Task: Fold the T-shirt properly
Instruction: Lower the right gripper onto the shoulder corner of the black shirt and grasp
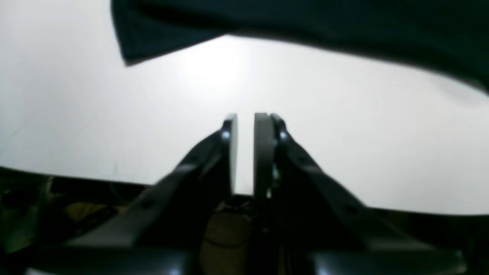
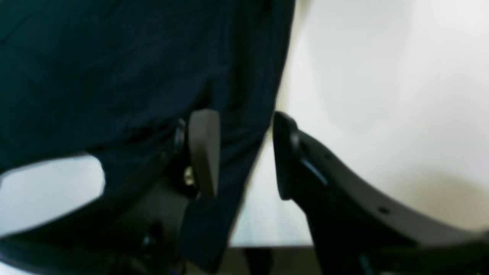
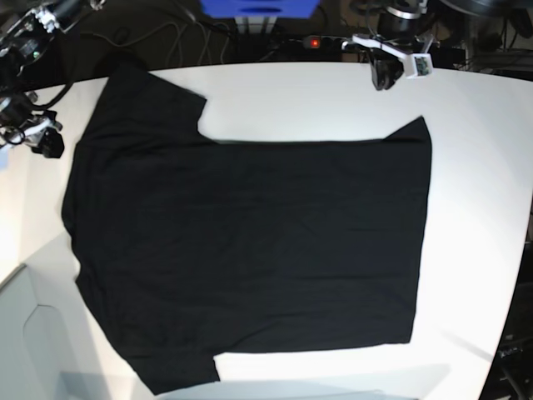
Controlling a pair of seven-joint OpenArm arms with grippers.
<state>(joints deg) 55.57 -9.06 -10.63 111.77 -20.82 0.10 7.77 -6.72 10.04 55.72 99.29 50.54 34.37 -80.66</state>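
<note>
The black T-shirt (image 3: 250, 242) lies spread flat on the white table (image 3: 475, 125), with its sleeves toward the left of the base view. My right gripper (image 3: 46, 143) is at the shirt's left edge beside the upper sleeve. In the right wrist view it (image 2: 244, 114) stands open, the shirt (image 2: 95, 57) lying under one finger (image 2: 204, 149) and its edge running between the two. My left gripper (image 3: 385, 82) hangs over bare table beyond the shirt's far right corner. Its pads (image 1: 244, 118) are nearly together with nothing between them. The shirt's far side edge lies ahead of it.
A blue box (image 3: 258, 8), cables and a power strip with a red light (image 3: 314, 41) sit behind the table's far edge. The table's rounded edge runs down the right side. A pale grey panel (image 3: 25, 333) adjoins the near left corner.
</note>
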